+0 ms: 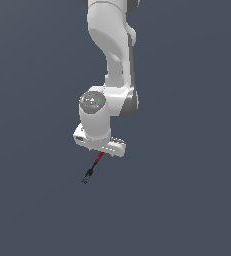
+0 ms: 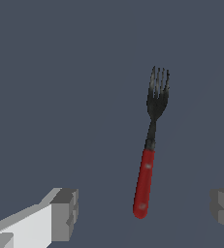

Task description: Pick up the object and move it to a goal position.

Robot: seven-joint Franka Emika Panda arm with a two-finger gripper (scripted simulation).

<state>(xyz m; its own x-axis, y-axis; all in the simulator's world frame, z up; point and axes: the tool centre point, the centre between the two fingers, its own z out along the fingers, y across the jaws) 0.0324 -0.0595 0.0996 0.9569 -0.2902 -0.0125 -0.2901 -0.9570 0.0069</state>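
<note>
Fork (image 2: 150,145): glossy red handle (plastic-looking), matt black prongs.

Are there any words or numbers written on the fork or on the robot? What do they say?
None: no words, numbers, labels or signs can be read in either view.
The fork has a plain red handle and black prongs, with only small pale shine spots on the handle.
The gripper is plain white with grey fingers, unmarked.
The arm is bare white and grey.
</note>
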